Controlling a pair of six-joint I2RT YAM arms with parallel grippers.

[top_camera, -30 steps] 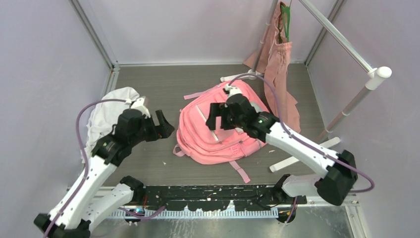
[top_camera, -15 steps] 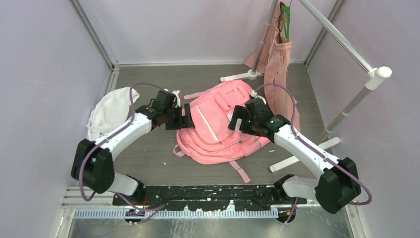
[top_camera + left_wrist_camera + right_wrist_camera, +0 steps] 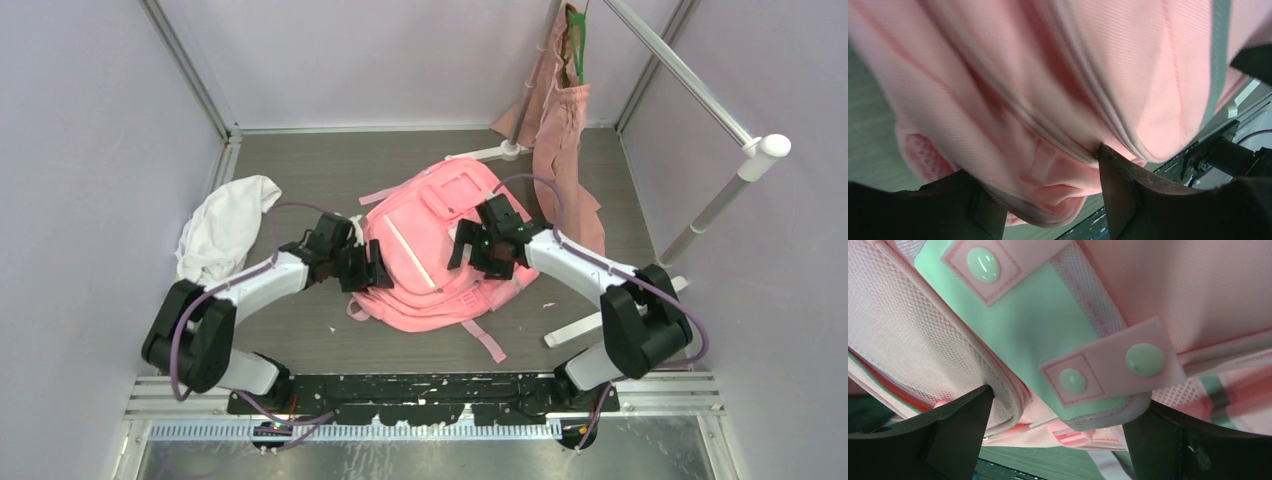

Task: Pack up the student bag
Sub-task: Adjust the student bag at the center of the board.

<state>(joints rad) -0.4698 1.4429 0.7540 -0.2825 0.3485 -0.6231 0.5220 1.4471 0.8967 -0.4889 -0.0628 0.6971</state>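
Left claw [image 3: 1038, 170] sat half-spread astride the student bag [image 3: 420, 295] at its edge; right claw [image 3: 1068, 400] gaped wide over 2 snap tabs [image 3: 1108, 365]. Bunched fabric could slip free if I closed too shallow.

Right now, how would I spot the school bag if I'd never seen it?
In the middle of the grey table lies the student bag. It is the big bright-pink backpack lying flat, not the crumpled white cloth at the left or the dusty-pink garment hanging at the back.

Pink student bag [image 3: 1048, 85] (blurred) within gripper [image 3: 1042, 182]
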